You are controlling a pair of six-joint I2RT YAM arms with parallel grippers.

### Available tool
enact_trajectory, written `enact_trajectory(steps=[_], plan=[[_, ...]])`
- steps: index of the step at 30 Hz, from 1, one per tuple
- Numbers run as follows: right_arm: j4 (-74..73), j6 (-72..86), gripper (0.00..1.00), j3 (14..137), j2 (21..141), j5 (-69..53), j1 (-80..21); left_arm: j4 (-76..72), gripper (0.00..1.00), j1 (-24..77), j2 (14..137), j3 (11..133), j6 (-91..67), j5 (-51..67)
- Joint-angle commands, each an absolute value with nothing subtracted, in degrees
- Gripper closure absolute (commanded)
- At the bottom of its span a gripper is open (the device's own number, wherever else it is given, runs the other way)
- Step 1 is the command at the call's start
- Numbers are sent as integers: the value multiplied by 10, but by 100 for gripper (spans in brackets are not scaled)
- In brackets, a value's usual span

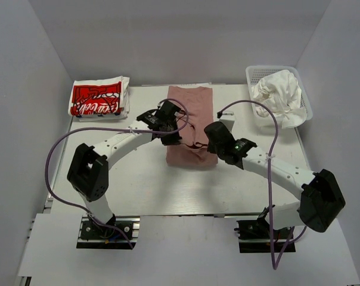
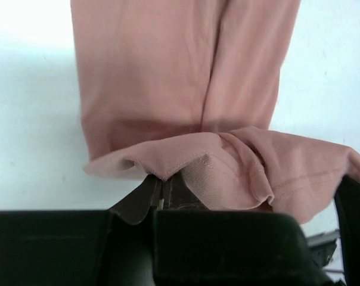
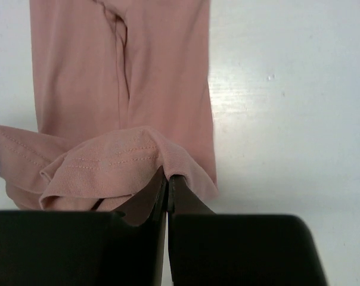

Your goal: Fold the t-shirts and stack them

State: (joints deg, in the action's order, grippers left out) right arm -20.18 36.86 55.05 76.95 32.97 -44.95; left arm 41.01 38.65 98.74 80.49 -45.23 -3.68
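A dusty-pink t-shirt (image 1: pixel 190 104) lies as a long narrow strip in the middle of the table, its near end lifted. My left gripper (image 1: pixel 170 132) is shut on the left corner of the near hem (image 2: pixel 168 164). My right gripper (image 1: pixel 211 138) is shut on the right corner of that hem (image 3: pixel 162 161). Both hold the hem above the rest of the shirt (image 2: pixel 168 71), which lies flat beyond (image 3: pixel 138 65). A folded white t-shirt with a red logo print (image 1: pixel 97 98) lies at the far left. Crumpled white t-shirts (image 1: pixel 279 95) fill the basket.
A white plastic mesh basket (image 1: pixel 256 72) stands at the far right corner of the table. White walls enclose the table on three sides. Purple cables loop over both arms above the table.
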Motion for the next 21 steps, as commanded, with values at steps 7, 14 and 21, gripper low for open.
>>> enact_trajectory(steps=[7, 14, 21], plan=[[-125, 295, 100, 651, 869, 302, -384, 418, 100, 339, 1064, 911, -404, -39], [-96, 262, 100, 714, 963, 269, -344, 418, 100, 309, 1143, 1000, -386, -25], [-95, 265, 100, 794, 1066, 243, -308, 395, 100, 281, 1211, 1048, -372, -20]])
